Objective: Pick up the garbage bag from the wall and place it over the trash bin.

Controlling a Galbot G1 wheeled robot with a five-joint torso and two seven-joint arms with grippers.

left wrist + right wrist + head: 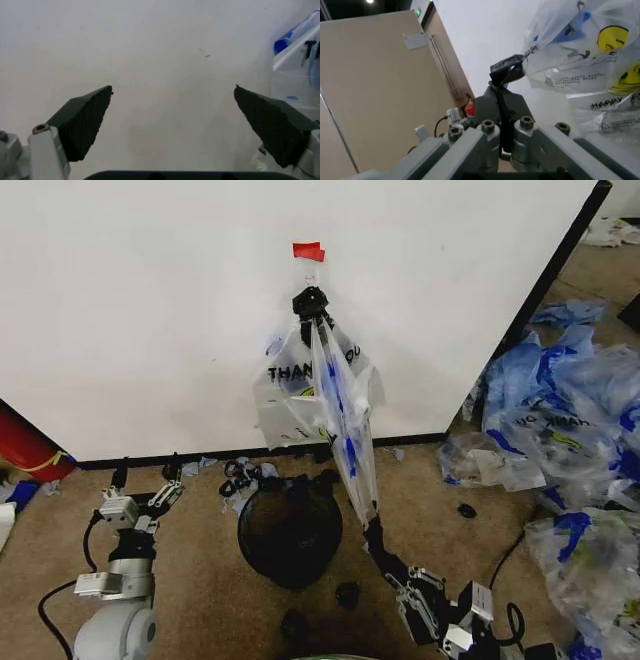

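Observation:
The garbage bag [345, 415] is drawn out in a long taut strip from the hook [312, 302] on the white wall [150, 310], slanting down to the right. My right gripper [372, 525] is shut on its lower end, just right of the black mesh trash bin [290, 530] on the carpet. In the right wrist view the right gripper [501, 85] pinches a dark twisted edge of the garbage bag [570, 45]. Low at the left, my left gripper [165, 495] stands open and holds nothing. In its wrist view the left gripper [172, 97] faces the wall [160, 45].
A flat bundle of like bags [290, 400] hangs from the same hook under a red tape strip [308, 251]. A big heap of blue-and-clear bags [570, 420] covers the floor at the right. Black scraps [240, 475] lie by the wall's foot. A red object [25, 445] stands at the left.

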